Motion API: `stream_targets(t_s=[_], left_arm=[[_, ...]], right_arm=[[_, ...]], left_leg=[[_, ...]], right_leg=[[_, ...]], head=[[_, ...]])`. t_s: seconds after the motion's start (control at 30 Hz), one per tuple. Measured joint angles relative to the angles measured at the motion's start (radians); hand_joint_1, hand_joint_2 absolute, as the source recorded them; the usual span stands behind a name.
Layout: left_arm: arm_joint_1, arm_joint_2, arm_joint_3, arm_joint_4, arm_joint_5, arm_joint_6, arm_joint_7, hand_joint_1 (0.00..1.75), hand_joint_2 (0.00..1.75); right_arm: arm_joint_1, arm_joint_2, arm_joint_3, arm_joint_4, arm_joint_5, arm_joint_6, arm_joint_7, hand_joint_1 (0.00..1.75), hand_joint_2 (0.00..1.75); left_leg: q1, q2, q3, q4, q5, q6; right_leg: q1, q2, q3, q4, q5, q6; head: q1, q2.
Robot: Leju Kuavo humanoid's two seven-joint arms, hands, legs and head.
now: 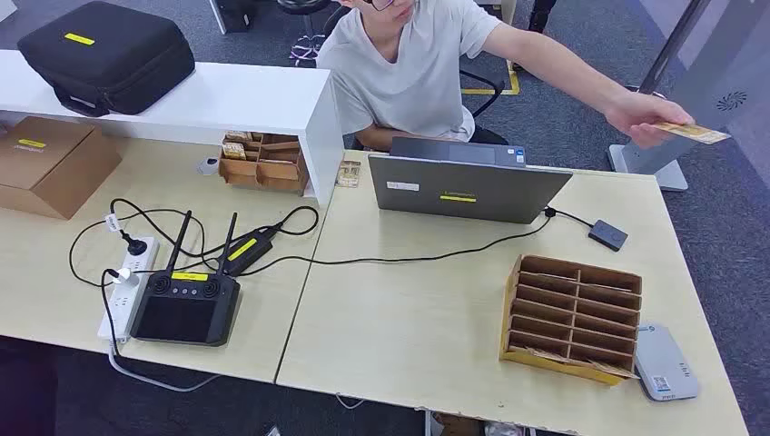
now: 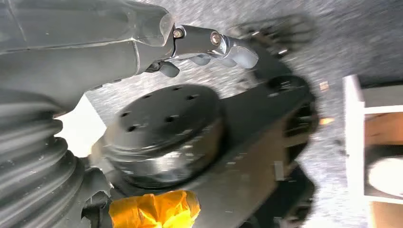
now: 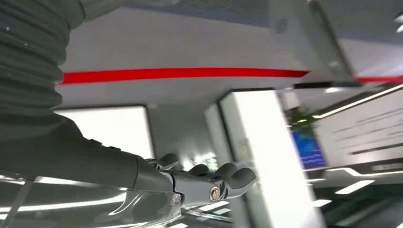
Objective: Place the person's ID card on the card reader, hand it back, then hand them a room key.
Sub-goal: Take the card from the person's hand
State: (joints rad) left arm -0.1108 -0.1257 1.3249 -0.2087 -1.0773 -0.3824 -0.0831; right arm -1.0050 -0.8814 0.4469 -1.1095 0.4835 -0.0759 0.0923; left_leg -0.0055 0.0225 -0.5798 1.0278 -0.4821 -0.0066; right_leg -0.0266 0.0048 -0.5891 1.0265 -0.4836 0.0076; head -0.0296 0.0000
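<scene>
Head view, L to R on the worktop [image 1: 427, 336]: 1 black case [image 1: 107, 54] up on the white raised shelf [image 1: 227, 95]; 1 brown cardboard box [image 1: 50, 163] below it. 1 white power strip [image 1: 127, 286] w/ cables plugged in, and just beside it 1 black controller [image 1: 186, 304] w/ 2 antennas and a yellow label. 1 black adapter [image 1: 243, 250] w/ yellow sticker, near the controller. 1 small wooden organizer [image 1: 263, 162] tucked against the shelf end.

Centre: 1 grey laptop [image 1: 468, 186], lid open toward the person [image 1: 409, 64] seated behind it. 1 cable runs from the laptop's R side to 1 small black box [image 1: 607, 234].

R side: 1 wooden slotted card rack [image 1: 570, 316] near the front edge, and touching its R side 1 grey card reader [image 1: 665, 363], flat, nothing on it. The person's hand [image 1: 645, 118] is stretched out past the worktop's R end, holding 1 ID card [image 1: 695, 133] roughly level, well apart from the reader.

Left robot hand [image 2: 223, 47]: left wrist view, blurred, fingers curled in, nothing in them, floor behind.

Right robot hand [image 3: 209, 183]: right wrist view, fingers bent inward close together, holding nothing.
</scene>
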Motion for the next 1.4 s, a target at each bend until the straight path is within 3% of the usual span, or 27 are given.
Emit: stream_targets(t_s=[0.07,0.2,0.4,0.6,0.87,1.0,1.4], left_arm=[[0.001,-0.002,0.000,0.000,0.001,0.007,-0.019,0.00,1.75],[0.004,-0.010,0.000,0.000,0.000,0.026,-0.071,0.00,1.75],[0.005,-0.021,0.000,0.000,0.007,0.035,-0.147,0.00,1.75],[0.004,-0.027,0.015,0.005,0.046,-0.050,-0.110,0.00,1.75],[0.004,-0.026,0.043,0.006,0.064,-0.092,-0.075,0.00,1.75],[0.004,-0.024,0.054,0.006,0.070,-0.105,-0.064,0.00,1.75],[0.005,-0.019,0.072,0.006,0.074,-0.134,-0.050,0.00,1.75]], right_arm=[[-0.017,-0.002,0.070,-0.022,-0.016,-0.019,0.000,0.00,1.75],[-0.079,-0.007,0.297,-0.085,-0.058,-0.062,0.002,0.00,1.75],[-0.145,0.017,0.491,-0.110,-0.095,-0.094,-0.017,0.00,1.75],[-0.178,0.085,0.604,-0.089,-0.101,-0.121,-0.031,0.00,1.75],[-0.186,0.139,0.667,-0.058,-0.114,-0.137,-0.043,0.07,1.75],[-0.187,0.153,0.685,-0.044,-0.116,-0.145,-0.054,1.75,1.75],[-0.184,0.156,0.695,-0.022,-0.135,-0.167,-0.085,1.75,1.75]], left_leg=[[0.000,-0.002,0.000,0.000,0.001,-0.001],[0.001,-0.011,-0.001,0.001,0.004,-0.002],[0.002,-0.016,-0.003,0.001,0.004,-0.002],[0.003,-0.018,-0.004,0.001,0.005,-0.003],[0.003,-0.019,-0.004,0.001,0.005,-0.003],[0.003,-0.019,-0.004,0.001,0.005,-0.003],[0.004,-0.019,-0.004,0.001,0.005,-0.003]], right_leg=[[0.000,-0.002,0.000,0.000,0.000,0.000],[0.001,-0.011,0.002,0.000,0.000,0.000],[0.002,-0.015,0.002,0.000,0.000,0.000],[0.003,-0.017,0.002,0.000,0.000,0.000],[0.003,-0.017,0.002,0.000,0.000,0.000],[0.003,-0.018,0.002,0.000,0.000,0.000],[0.003,-0.017,0.002,0.000,0.000,0.000]], head=[[0.000,0.000],[0.000,0.000],[0.000,0.000],[0.000,0.000],[0.000,0.000],[0.000,0.000],[0.000,0.000]])
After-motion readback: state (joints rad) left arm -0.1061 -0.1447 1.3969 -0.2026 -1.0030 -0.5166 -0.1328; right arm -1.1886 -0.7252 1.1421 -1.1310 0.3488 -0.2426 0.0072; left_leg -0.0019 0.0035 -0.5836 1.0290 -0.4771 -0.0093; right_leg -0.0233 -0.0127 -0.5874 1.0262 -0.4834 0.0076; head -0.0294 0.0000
